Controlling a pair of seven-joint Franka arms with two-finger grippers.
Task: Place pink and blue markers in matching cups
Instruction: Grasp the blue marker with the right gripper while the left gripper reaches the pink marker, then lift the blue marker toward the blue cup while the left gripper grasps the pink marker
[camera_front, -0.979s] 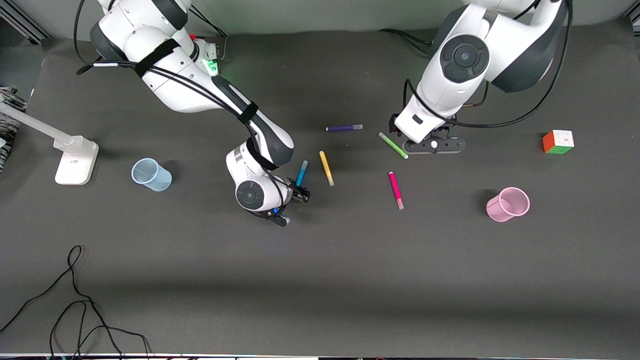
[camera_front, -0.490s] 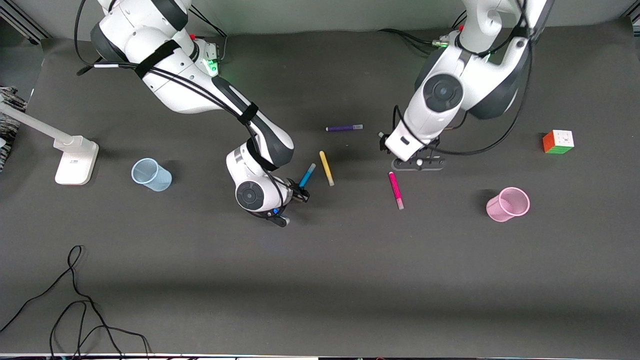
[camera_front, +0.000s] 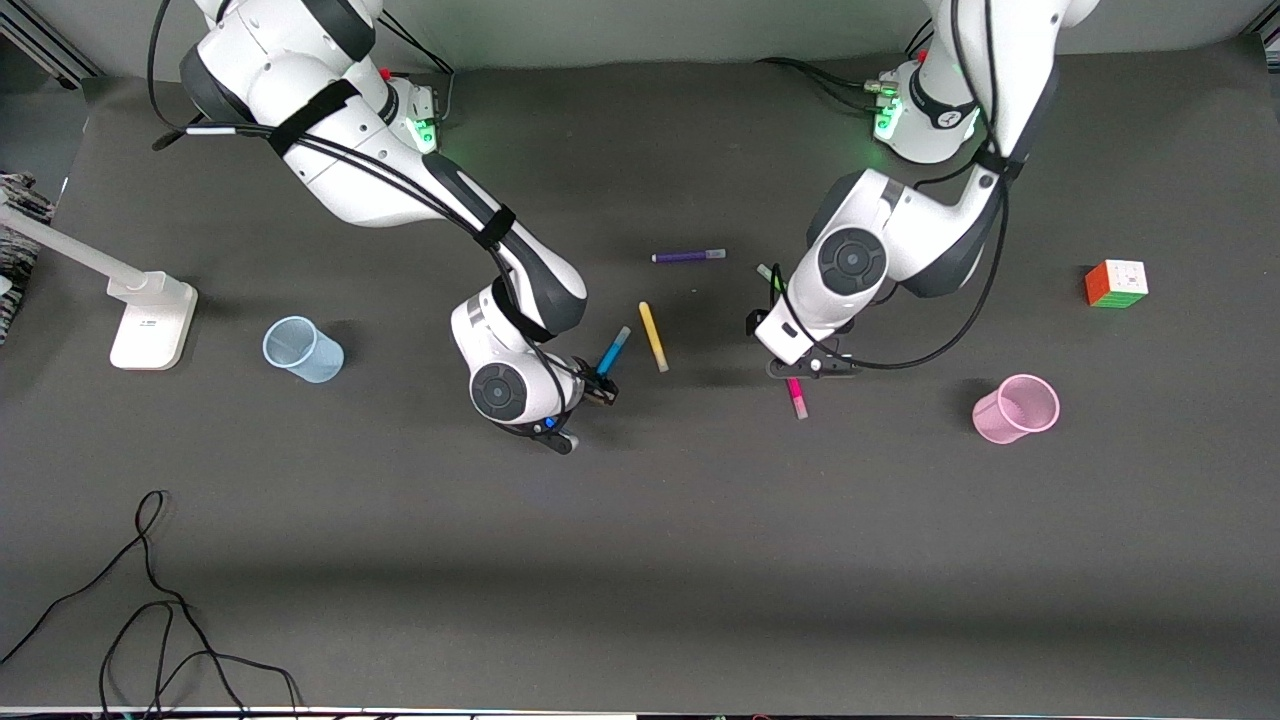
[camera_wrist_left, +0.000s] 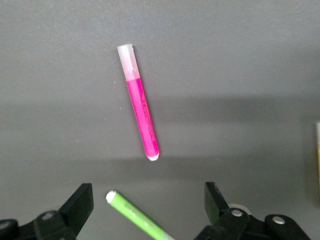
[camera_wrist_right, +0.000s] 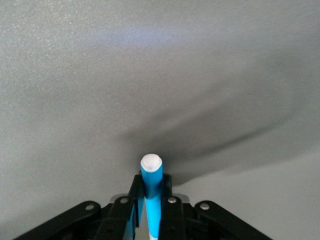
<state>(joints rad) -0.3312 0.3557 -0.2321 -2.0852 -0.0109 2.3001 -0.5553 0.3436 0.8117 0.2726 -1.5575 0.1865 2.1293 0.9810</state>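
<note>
My right gripper (camera_front: 603, 388) is shut on one end of the cyan-blue marker (camera_front: 613, 352), which slants away from it just above the table; the right wrist view shows the marker (camera_wrist_right: 151, 176) clamped between the jaws (camera_wrist_right: 151, 192). My left gripper (camera_front: 812, 367) is open and hangs over the magenta-pink marker (camera_front: 798, 398), covering its upper part. In the left wrist view the pink marker (camera_wrist_left: 140, 114) lies ahead of the open gripper (camera_wrist_left: 148, 200). The pale blue cup (camera_front: 302, 348) stands toward the right arm's end, the pale pink cup (camera_front: 1016, 408) toward the left arm's end.
A yellow marker (camera_front: 653, 337) lies beside the blue one. A purple marker (camera_front: 688, 256) lies farther from the camera. A green marker (camera_wrist_left: 137, 217) lies between the left jaws, mostly hidden under that arm. A colour cube (camera_front: 1116, 283), a white stand (camera_front: 150, 320) and cables (camera_front: 150, 600) sit at the edges.
My left arm has come nearer to the camera, from the green marker to over the pink marker. My right gripper has swung the blue marker's free end toward the yellow marker.
</note>
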